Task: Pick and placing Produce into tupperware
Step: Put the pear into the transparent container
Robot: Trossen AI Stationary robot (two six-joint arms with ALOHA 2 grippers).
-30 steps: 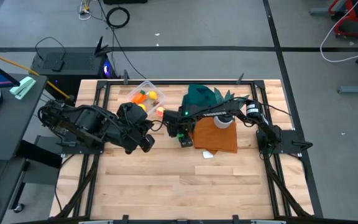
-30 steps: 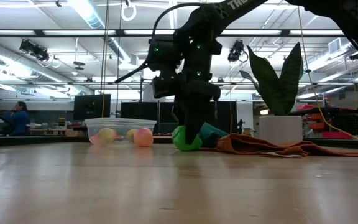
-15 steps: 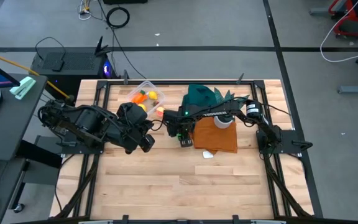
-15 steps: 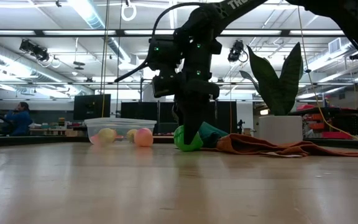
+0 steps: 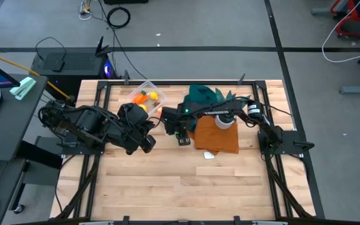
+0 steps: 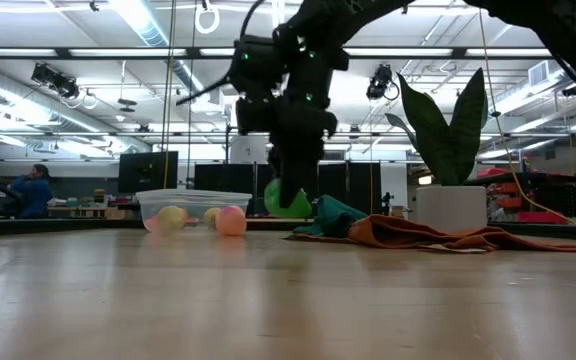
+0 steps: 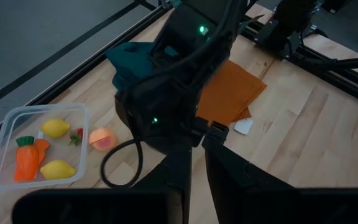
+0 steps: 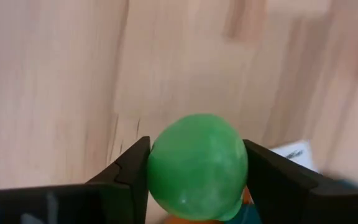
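Note:
My right gripper [image 6: 286, 190] hangs over the middle of the table, shut on the round green piece [image 8: 197, 165], which is clear of the wood. The clear tupperware [image 5: 147, 96] stands toward the far left. Inside it lie the orange carrot [image 7: 27, 160], two yellow pieces [image 7: 55, 128] and the tiny red berry [image 7: 76, 136]. The pink-orange peach [image 7: 102, 138] rests on the table just outside the tupperware's wall. My left gripper [image 7: 197, 168] waits slightly open, left of the right gripper. My right gripper pinches the green piece across its middle [image 8: 160, 168] between the two fingers [image 8: 129, 174], one on each side. The fingers come from above, pointing down. The piece hangs lifted clear of the table [image 6: 290, 202].
An orange cloth [image 5: 219, 135] and a teal cloth [image 5: 204, 96] lie right of the gripper, with a white pot and spiky plant [image 6: 448, 140] on them. A small white scrap [image 5: 209, 154] lies near the cloth. The near half of the wooden table [image 5: 186, 187] is bare.
My right gripper has risen with the green piece, lifting it off the table, and has moved a little toward the table's left, toward the tupperware.

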